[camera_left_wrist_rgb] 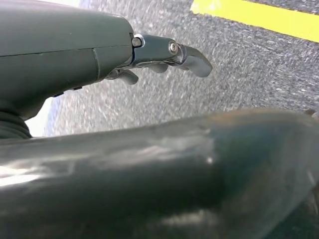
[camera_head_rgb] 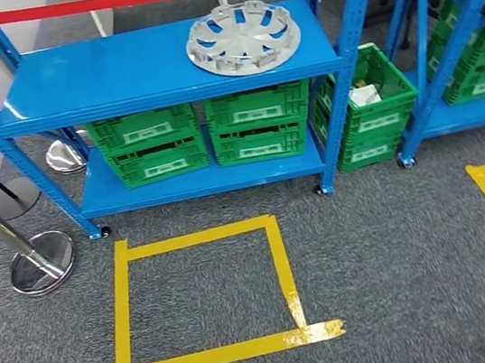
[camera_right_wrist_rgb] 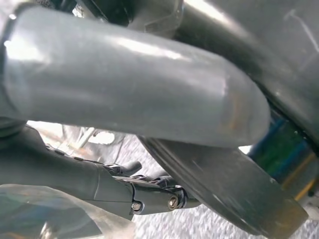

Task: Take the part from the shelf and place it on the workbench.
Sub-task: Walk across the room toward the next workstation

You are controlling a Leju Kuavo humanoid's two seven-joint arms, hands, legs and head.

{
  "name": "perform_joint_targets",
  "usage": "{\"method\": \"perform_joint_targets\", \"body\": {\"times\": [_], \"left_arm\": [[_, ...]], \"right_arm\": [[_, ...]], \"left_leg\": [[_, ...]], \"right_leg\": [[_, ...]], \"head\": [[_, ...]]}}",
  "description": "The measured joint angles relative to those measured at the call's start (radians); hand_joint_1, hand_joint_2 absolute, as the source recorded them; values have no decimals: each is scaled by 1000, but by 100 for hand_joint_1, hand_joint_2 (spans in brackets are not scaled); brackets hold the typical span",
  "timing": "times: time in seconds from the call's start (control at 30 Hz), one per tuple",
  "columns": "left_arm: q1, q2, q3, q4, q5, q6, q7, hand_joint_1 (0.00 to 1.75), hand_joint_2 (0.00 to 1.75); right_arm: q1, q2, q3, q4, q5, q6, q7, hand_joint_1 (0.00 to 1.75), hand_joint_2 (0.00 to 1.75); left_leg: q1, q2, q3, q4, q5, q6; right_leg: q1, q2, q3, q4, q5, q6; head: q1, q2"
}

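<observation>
The silver part (camera_head_rgb: 243, 37) is seen flat on the blue shelf (camera_head_rgb: 107, 74), with green crates (camera_head_rgb: 149, 145) stored below it. Yellow tape (camera_head_rgb: 210, 358) is laid on the carpet before the shelf, and steel posts (camera_head_rgb: 42, 262) are placed beside it. Nothing is held by the left hand (camera_left_wrist_rgb: 158, 55) or the right hand (camera_right_wrist_rgb: 143, 191), fingers stretched out.

Silver spoked wheel cover (camera_head_rgb: 243, 37) on bright blue shelf (camera_head_rgb: 107, 74), green slotted crates (camera_head_rgb: 148, 144) w/ white labels below, yellow tape square (camera_head_rgb: 199, 297), speckled grey carpet (camera_head_rgb: 404, 267).

The left robot hand (camera_left_wrist_rgb: 112, 55) has a smooth dark grey cover, darker slim fingers (camera_left_wrist_rgb: 195, 62) and small silver screws. The right robot hand (camera_right_wrist_rgb: 124, 191) shows the same grey shell, dark fingers and screws.
</observation>
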Motion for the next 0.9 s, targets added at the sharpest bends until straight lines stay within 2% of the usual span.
{"method": "perform_joint_targets", "body": {"times": [0.03,0.07,0.1,0.13,0.17,0.2,0.23,0.27,0.33,0.37,0.43,0.47,0.5,0.53,0.57,0.6,0.63,0.67,0.7,0.73,0.77,0.83,0.87,0.9], "left_arm": [[1,1,0,0,2,-1,0,0,0],[-1,2,0,0,4,-1,1,0,0],[-2,4,1,0,6,-1,3,0,0],[-2,5,1,0,8,-1,5,0,0],[-1,6,2,0,10,-1,7,0,0],[2,8,2,1,10,-1,8,0,0],[5,10,3,1,11,-1,9,0,0],[6,11,3,1,12,-1,9,0,0],[4,10,4,1,12,0,8,0,0],[2,9,4,1,12,1,8,0,0],[0,8,4,1,14,4,4,0,0],[2,7,4,1,16,6,3,0,0],[4,7,4,1,18,8,2,0,0],[6,7,4,1,19,10,2,0,0],[7,7,5,1,21,11,2,0,0],[8,11,5,1,22,12,2,0,0],[9,11,6,1,22,14,2,0,0],[9,14,7,1,23,15,2,0,0],[10,16,7,2,23,16,3,0,0],[11,13,8,2,23,17,4,0,0],[12,15,8,2,23,17,5,0,0],[12,12,9,2,23,18,6,0,0],[12,9,9,2,23,18,6,0,0],[11,7,9,2,23,18,6,0,0]], "right_arm": [[0,0,0,0,2,1,2,0,0],[0,2,0,2,4,1,3,0,0],[0,2,0,4,6,1,4,0,0],[0,2,0,5,7,2,4,0,0],[-2,2,0,6,7,2,4,0,0],[-3,2,0,6,8,3,3,0,0],[-4,2,0,6,8,3,2,0,0],[-5,1,0,5,8,3,1,0,0],[-2,0,0,5,6,3,0,0,0],[0,0,0,5,1,1,-1,0,0],[7,-1,0,5,-11,-7,-3,0,0],[9,-1,0,5,-17,-13,-5,0,0],[11,-1,0,5,-20,-20,-5,0,0],[12,0,0,5,-21,-26,-6,0,0],[13,2,0,5,-22,-32,-5,0,0],[15,6,0,5,-22,-37,-5,0,0],[17,10,0,6,-23,-41,-4,0,0],[19,13,0,6,-23,-45,-3,0,0],[21,14,0,6,-22,-48,-2,0,0],[21,13,0,6,-22,-50,-1,0,0],[21,12,0,5,-22,-51,0,0,0],[23,10,-1,3,-22,-52,-1,0,0],[23,9,-1,2,-22,-52,-2,0,0],[21,9,-1,2,-22,-52,-4,0,0]], "left_leg": [[6,-15,5,8,-9,-12],[9,-29,3,23,-19,-21],[9,-41,-5,38,-25,-28],[7,-51,-16,50,-28,-32],[4,-60,-26,58,-28,-33],[3,-65,-34,60,-28,-34],[0,-59,-39,64,-30,-37],[-1,-42,-45,74,-35,-41],[-2,10,-74,134,-56,-54],[0,29,-104,189,-73,-59],[4,47,-180,310,-102,-60],[3,50,-207,342,-97,-55],[-1,50,-218,340,-73,-44],[-9,49,-212,302,-32,-28],[-21,49,-195,246,12,0],[-32,49,-177,197,45,31],[-43,50,-158,155,64,60],[-52,51,-146,130,66,82],[-57,52,-137,117,62,92],[-59,53,-125,95,59,97],[-56,53,-105,63,56,95],[-41,52,-58,-4,58,93],[-32,51,-38,-29,57,86],[-26,50,-29,-36,55,79]], "right_leg": [[-5,18,18,-49,38,13],[-13,45,35,-96,62,23],[-18,70,50,-126,65,20],[-21,87,56,-135,53,12],[-22,89,61,-143,46,-1],[-24,78,64,-143,41,-13],[-25,68,63,-142,40,-16],[-26,59,66,-141,39,-19],[-25,40,75,-142,31,-30],[-23,29,80,-142,26,-35],[-18,9,90,-143,14,-45],[-14,4,96,-143,9,-47],[-9,0,104,-144,3,-49],[-2,-2,114,-146,-3,-51],[5,-4,123,-150,-10,-56],[11,-7,132,-157,-16,-58],[12,-10,139,-165,-21,-59],[9,-15,143,-173,-23,-56],[4,-19,146,-183,-23,-51],[1,-23,153,-196,-21,-46],[3,-27,162,-207,-23,-45],[8,-19,157,-183,-39,-38],[8,-12,131,-135,-57,-32],[6,-6,90,-74,-74,-22]], "head": [[1,0],[6,0],[12,0],[14,0],[15,0],[12,0],[9,0],[5,0],[-4,0],[-8,0],[-9,0],[-10,0],[-10,0],[-11,0],[-12,0],[-6,0],[1,0],[5,0],[10,0],[7,0],[4,0],[5,0],[6,0],[9,0]]}}
